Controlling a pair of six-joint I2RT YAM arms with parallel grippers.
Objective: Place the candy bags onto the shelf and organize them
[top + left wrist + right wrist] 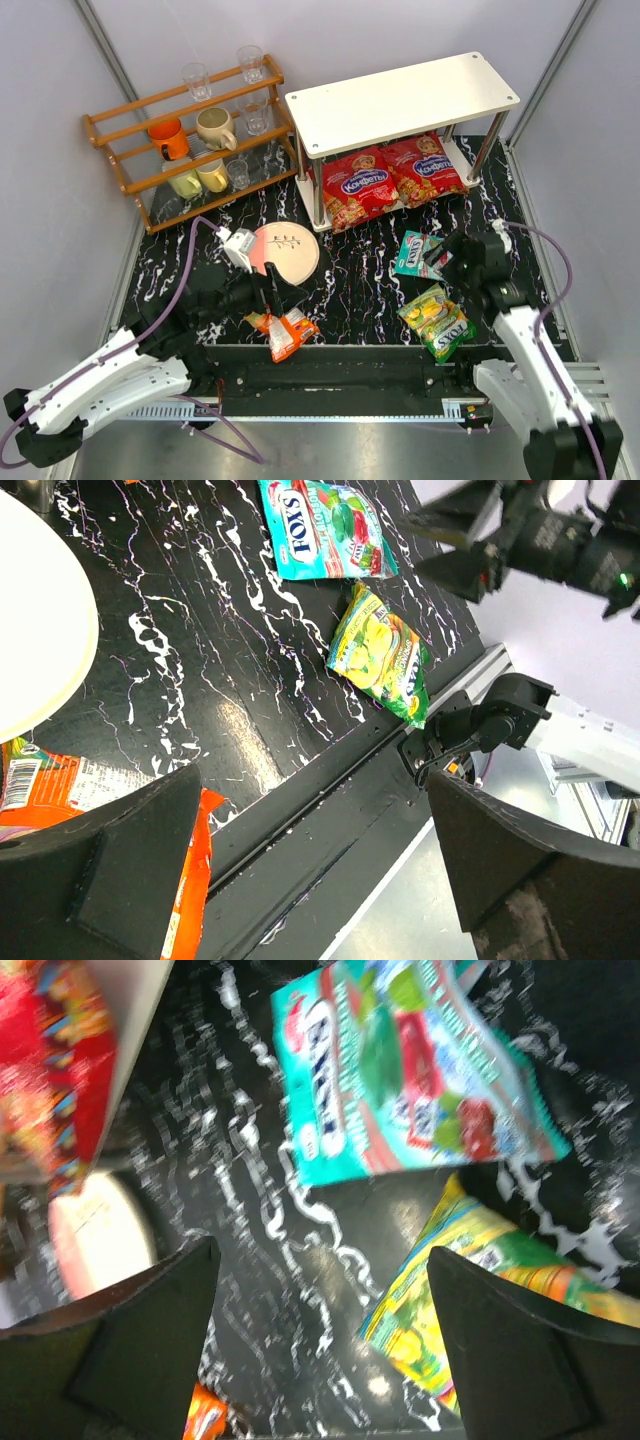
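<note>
Looking down from the overhead camera, I have the white shelf at the far right of the black marbled surface. A first red bag and a second red bag lie side by side on its lower tier.

The other three packets are on the surface. The teal bag lies flat just in front of the shelf. The yellow-green bag sits nearer to me, close to the front edge and just apart from the teal one. The orange bag lies at the front edge left of centre, just below a pale plate.

On the right wrist feed, which is blurred, the right fingers stand wide apart with nothing between them. The teal bag is spread out beyond their tips and the yellow-green bag lies by the right-hand finger.

On the left wrist feed, the left fingers are also spread fully and hold nothing. The orange bag shows partly under one of them, but I cannot tell whether they touch. The plate fills that feed's left edge, and the teal bag and yellow-green bag lie across the surface beyond.

A wooden rack of cups and glasses stands at the far left, beside the shelf.
</note>
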